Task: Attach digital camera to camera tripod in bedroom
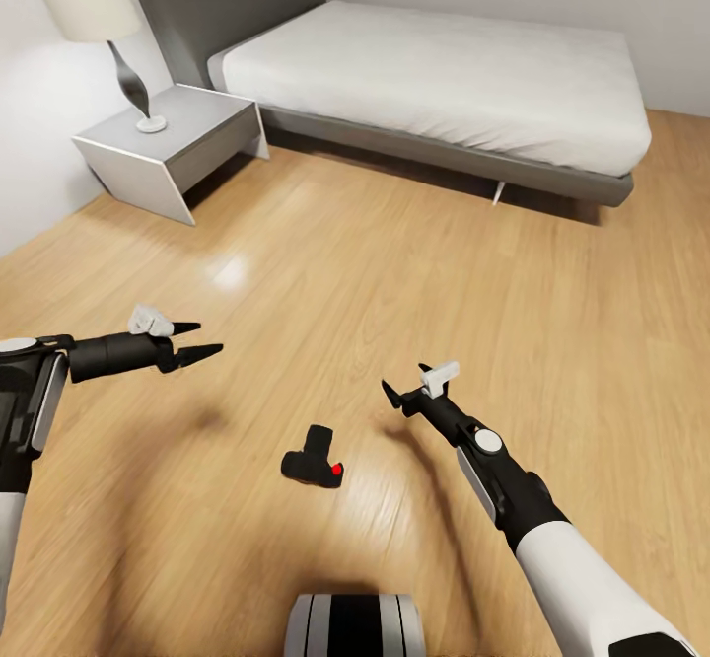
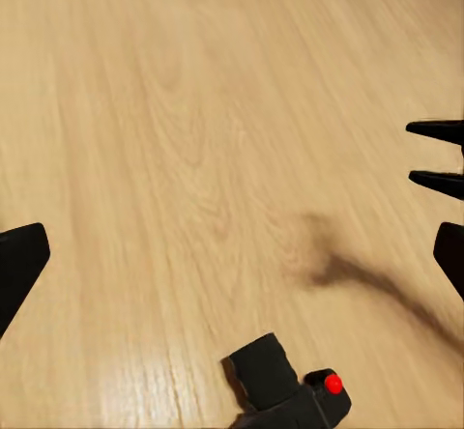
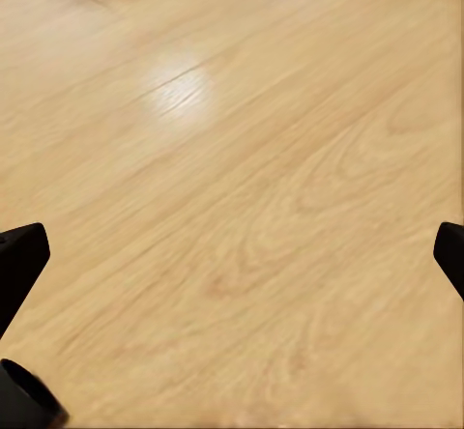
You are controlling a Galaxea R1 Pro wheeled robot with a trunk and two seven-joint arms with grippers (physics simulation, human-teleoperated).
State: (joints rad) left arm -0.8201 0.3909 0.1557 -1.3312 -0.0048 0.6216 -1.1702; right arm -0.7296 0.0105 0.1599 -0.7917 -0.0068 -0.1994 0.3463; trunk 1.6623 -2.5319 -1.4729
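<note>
Since the digital camera (image 1: 313, 458) sits untouched on the floor (image 1: 394, 272), we've barely started; left gripper (image 1: 194, 339) and right gripper (image 1: 407, 390) both spread, empty.

digital camera (image 2: 286, 390) cropped at edge, lamp (image 1: 87, 6) not cropped

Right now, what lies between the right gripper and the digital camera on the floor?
Nothing: in the head view, bare wood floor separates the right gripper from the digital camera.

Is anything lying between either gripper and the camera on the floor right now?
Nothing visible does. The digital camera lies alone on bare wood floor, between the open left gripper and the open right gripper, both held apart from it.
</note>
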